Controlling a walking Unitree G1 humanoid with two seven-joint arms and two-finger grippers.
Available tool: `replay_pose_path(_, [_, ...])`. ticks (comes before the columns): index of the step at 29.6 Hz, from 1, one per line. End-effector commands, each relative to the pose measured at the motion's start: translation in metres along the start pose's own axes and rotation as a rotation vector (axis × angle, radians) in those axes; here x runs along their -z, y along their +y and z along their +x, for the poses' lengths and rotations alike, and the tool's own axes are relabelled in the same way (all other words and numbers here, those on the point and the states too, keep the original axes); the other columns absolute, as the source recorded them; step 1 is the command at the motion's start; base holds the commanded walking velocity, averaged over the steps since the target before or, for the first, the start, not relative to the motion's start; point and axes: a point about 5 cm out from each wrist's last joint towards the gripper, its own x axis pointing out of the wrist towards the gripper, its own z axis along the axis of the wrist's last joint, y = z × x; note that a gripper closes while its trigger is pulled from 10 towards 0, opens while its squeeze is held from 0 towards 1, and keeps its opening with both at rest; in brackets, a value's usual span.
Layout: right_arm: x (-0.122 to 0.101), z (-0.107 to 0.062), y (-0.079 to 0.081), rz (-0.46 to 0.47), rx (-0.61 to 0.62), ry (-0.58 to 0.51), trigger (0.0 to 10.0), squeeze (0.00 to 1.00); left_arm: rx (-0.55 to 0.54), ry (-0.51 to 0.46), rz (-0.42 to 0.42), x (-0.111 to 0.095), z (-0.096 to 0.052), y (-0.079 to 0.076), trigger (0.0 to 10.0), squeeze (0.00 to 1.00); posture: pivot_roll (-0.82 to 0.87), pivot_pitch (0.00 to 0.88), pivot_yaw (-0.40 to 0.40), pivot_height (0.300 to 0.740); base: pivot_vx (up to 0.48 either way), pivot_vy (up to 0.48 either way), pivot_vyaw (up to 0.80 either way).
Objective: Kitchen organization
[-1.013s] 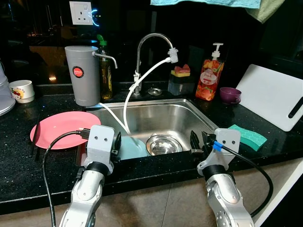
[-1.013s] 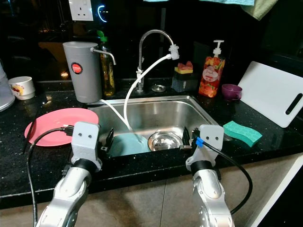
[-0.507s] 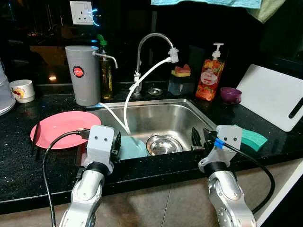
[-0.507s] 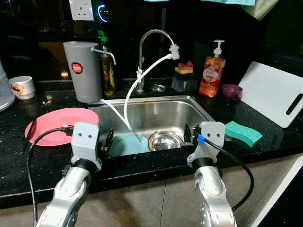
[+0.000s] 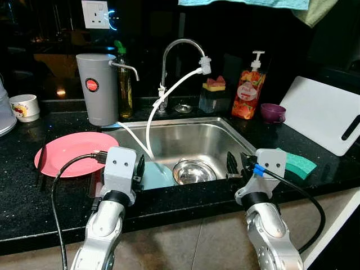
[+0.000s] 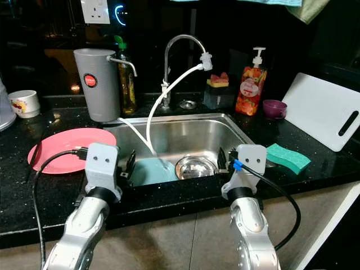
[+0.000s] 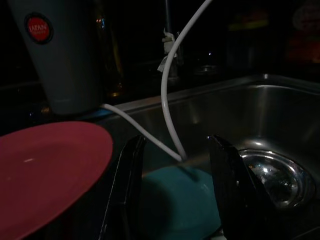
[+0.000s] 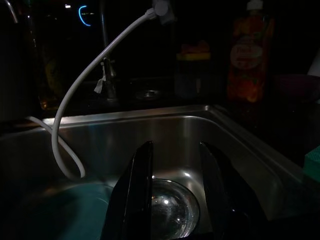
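Currently both the left gripper (image 5: 139, 169) and right gripper (image 5: 235, 163) hang released and empty at the sink's (image 5: 185, 132) near rim, lower centre of frame. Inside lie a steel bowl (image 5: 194, 170) and teal plate (image 5: 158, 176). Reaching in, a finger could snag the white hose (image 5: 163, 98) and jerk the tap.

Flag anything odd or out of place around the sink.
A white hose clipped to the faucet spout loops down into the sink, turning by the teal plate, then runs up to the grey filter. Nothing looks spilled or broken.
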Motion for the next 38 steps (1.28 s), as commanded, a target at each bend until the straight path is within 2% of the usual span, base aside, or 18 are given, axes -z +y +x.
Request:
replay_pose_path(1, [0.0029,-0.0001,-0.0028,0.004,0.008,0.021,10.0,0.0,0.001,-0.01,0.005,-0.0031,-0.0012,-0.0013,10.0,0.0,0.12,0.031,-0.093,0.74,0.0,0.0,0.0])
replay_pose_path(13, [0.0017,0.0001,-0.0008,-0.001,-0.002,0.016,10.0,0.0,-0.002,-0.015,0.007,-0.0027,0.0015,0.0005,10.0,0.0,0.1,0.012,-0.077,0.74,0.0,0.0,0.0])
replay_pose_path(18, [0.0029,-0.0009,-0.0048,0.003,0.026,0.017,10.0,0.0,0.025,-0.018,0.016,-0.0028,0.0017,-0.0038,10.0,0.0,0.11,0.02,-0.085,0.74,0.0,0.0,0.0])
replay_pose_path(23, [0.0027,-0.0007,-0.0008,0.007,0.014,0.013,10.0,0.0,0.012,-0.013,0.022,-0.0015,0.001,0.0009,10.0,0.0,0.11,0.008,-0.074,0.74,0.0,0.0,0.0])
replay_pose_path(26, [0.003,-0.001,-0.004,0.013,0.034,0.015,10.0,0.0,0.027,-0.019,0.02,-0.0032,0.0017,-0.0029,10.0,0.0,0.11,0.01,-0.084,0.74,0.0,0.0,0.0])
replay_pose_path(36, [0.0022,0.0008,-0.0013,0.019,0.026,0.01,10.0,0.0,0.037,-0.028,0.022,-0.0041,0.0035,-0.0051,10.0,0.0,0.11,0.0,-0.083,0.74,0.0,0.0,0.0])
replay_pose_path(38, [0.0019,0.0006,0.0014,0.015,0.01,0.008,10.0,0.0,0.02,-0.017,0.02,-0.0007,0.0026,-0.0016,10.0,0.0,0.1,0.0,-0.074,0.74,0.0,0.0,0.0])
